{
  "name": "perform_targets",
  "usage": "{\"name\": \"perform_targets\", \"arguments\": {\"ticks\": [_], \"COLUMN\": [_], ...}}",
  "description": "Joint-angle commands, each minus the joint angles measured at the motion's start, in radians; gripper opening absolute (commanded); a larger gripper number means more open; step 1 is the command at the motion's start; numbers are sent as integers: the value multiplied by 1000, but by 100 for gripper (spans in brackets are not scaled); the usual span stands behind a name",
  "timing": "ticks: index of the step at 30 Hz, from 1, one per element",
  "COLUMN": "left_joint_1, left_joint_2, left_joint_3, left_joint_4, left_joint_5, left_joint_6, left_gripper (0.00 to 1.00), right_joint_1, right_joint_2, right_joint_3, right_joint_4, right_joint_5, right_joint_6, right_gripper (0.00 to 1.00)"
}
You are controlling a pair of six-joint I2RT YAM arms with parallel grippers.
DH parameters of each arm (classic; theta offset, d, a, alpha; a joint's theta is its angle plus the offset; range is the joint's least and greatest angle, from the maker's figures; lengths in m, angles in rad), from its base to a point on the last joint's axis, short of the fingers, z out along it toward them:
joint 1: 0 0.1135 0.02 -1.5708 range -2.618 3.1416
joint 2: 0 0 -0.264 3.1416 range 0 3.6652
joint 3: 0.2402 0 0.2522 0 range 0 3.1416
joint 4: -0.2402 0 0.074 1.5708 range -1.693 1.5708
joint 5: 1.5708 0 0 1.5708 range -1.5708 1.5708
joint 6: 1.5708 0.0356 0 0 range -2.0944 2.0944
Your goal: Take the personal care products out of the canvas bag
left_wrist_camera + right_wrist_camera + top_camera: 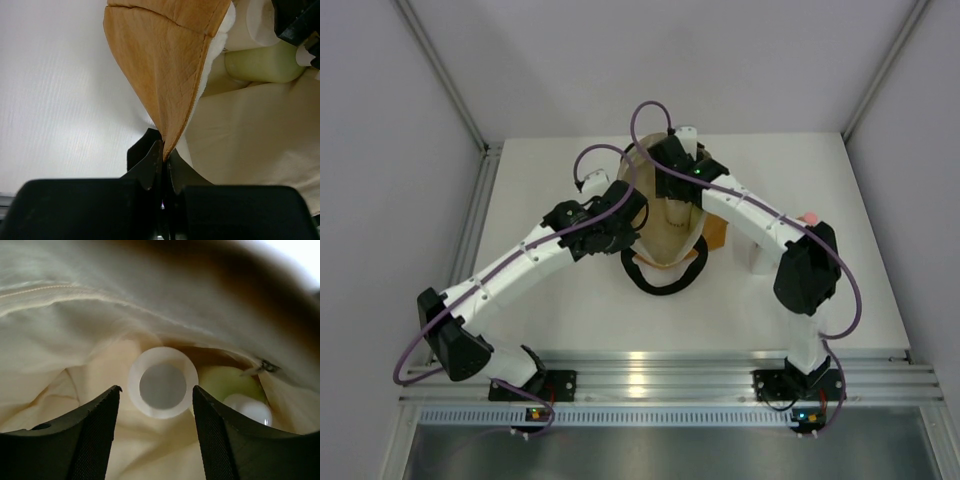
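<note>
My left pincer (162, 156) is pressed together on the bag's (160, 75) orange rim. My right pincer (156, 390) is down inside the bag, fingers parted close on either side of the white jar (163, 385); whether they grip it I cannot tell. The yellow-green bottle (225, 382) lies just beside the jar, also in the bag.

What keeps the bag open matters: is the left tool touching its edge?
Touching. Left wrist view shows the left tool shut on the canvas bag's orange edge.
</note>
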Motion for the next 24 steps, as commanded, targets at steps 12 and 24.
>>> {"name": "perform_targets", "arguments": {"ticks": [12,24], "left_joint_1": [0,2], "left_joint_2": [-29,-14], "left_joint_3": [-6,14], "left_joint_4": [25,25], "left_joint_5": [-18,-27], "left_joint_6": [9,26], "left_gripper": [0,0], "right_joint_1": [-61,-58], "right_joint_2": [94,69], "right_joint_3": [44,-34], "right_joint_4": [-22,-22], "right_joint_5": [-41,-78], "right_joint_6": [69,98], "right_gripper": [57,43]}}
